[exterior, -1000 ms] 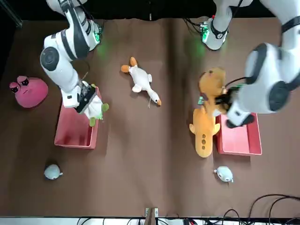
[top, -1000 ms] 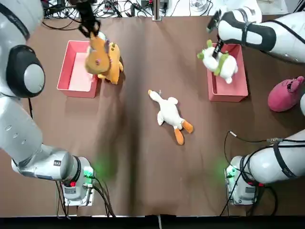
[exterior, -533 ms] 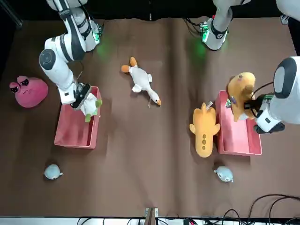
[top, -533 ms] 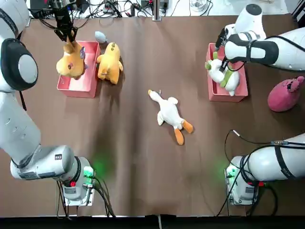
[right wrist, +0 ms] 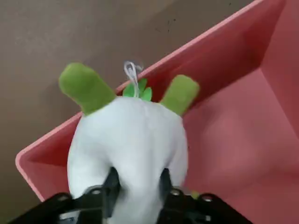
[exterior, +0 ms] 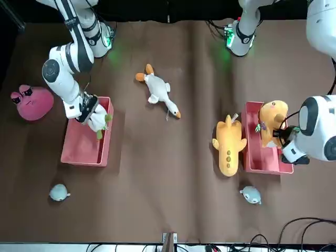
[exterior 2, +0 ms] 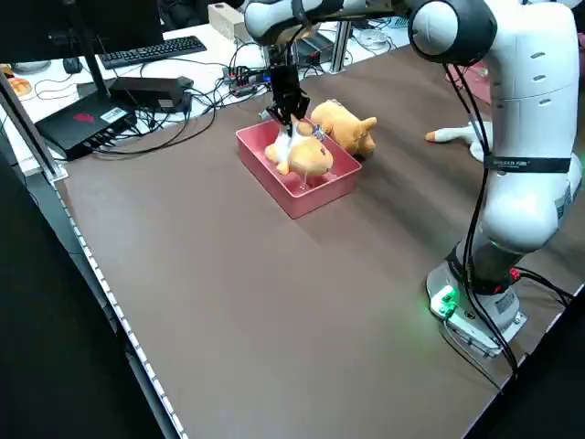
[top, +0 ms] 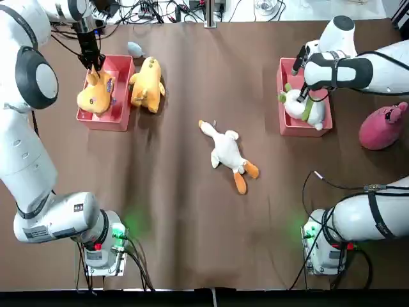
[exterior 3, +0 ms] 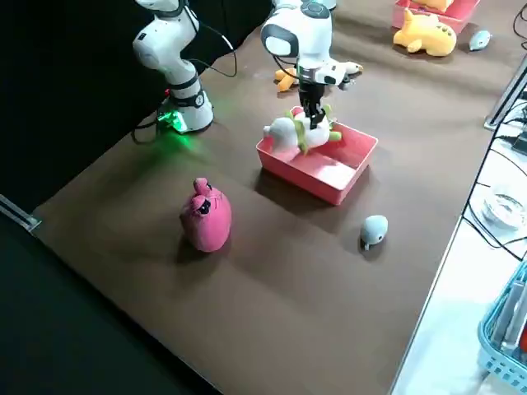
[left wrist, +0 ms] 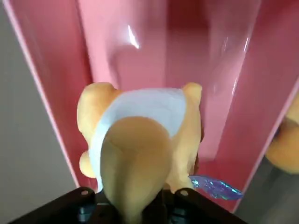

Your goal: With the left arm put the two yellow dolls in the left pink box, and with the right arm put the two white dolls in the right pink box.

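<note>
My left gripper is shut on the head of a tan-orange doll with a white bib, which hangs down into the left pink box. A brighter yellow doll lies on the table against that box's inner side. My right gripper is opening around a round white doll with green trim, low in the near end of the right pink box. The white goose doll lies flat mid-table, clear of both arms.
A round pink plush sits to the right of the right box. One small grey-blue plush lies behind the left box, another behind the right box. Cables run along the table's far edge.
The left arm carried the tan-orange doll from beside the left box to over it and lowered it in. The right arm lowered the white green-trimmed doll into the right box.
</note>
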`<action>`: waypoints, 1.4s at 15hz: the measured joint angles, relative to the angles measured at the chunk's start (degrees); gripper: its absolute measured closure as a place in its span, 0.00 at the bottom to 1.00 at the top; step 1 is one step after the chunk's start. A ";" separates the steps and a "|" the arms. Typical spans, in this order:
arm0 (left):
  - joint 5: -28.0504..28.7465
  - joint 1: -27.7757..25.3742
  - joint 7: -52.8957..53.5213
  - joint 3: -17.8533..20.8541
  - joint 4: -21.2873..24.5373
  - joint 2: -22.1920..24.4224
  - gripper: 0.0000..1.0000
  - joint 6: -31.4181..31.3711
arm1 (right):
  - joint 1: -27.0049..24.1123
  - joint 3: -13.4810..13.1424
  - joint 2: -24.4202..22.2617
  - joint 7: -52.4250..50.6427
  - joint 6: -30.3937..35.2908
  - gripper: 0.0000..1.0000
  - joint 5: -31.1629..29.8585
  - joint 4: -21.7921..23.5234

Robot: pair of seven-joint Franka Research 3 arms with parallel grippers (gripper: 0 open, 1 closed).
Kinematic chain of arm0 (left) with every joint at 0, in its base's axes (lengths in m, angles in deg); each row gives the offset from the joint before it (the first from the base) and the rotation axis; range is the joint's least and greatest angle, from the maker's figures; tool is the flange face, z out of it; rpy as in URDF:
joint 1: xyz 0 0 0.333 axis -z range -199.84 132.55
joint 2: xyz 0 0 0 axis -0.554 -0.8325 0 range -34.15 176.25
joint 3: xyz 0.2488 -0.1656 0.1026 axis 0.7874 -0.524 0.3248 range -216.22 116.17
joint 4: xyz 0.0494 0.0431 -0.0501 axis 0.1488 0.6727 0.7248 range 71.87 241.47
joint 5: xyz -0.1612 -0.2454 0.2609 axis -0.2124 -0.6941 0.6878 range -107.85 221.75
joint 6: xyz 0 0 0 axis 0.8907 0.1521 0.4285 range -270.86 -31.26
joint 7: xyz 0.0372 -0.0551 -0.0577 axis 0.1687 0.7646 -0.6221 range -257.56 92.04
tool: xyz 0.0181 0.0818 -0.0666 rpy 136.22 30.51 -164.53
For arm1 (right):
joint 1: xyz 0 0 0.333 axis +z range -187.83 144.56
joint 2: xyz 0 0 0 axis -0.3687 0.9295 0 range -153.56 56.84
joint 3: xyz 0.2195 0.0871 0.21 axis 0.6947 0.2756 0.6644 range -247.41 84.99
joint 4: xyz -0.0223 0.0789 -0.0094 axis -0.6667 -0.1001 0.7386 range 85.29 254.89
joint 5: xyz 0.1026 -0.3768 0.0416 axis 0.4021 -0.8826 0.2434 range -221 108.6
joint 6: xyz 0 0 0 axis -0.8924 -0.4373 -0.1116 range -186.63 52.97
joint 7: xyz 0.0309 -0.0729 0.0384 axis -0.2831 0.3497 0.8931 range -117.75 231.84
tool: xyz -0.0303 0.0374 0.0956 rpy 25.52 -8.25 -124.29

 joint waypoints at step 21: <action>2.29 0.94 -7.64 -9.24 -1.64 2.29 0.02 -4.89 | 35.36 1.78 -2.38 43.93 10.32 0.00 4.05 -4.75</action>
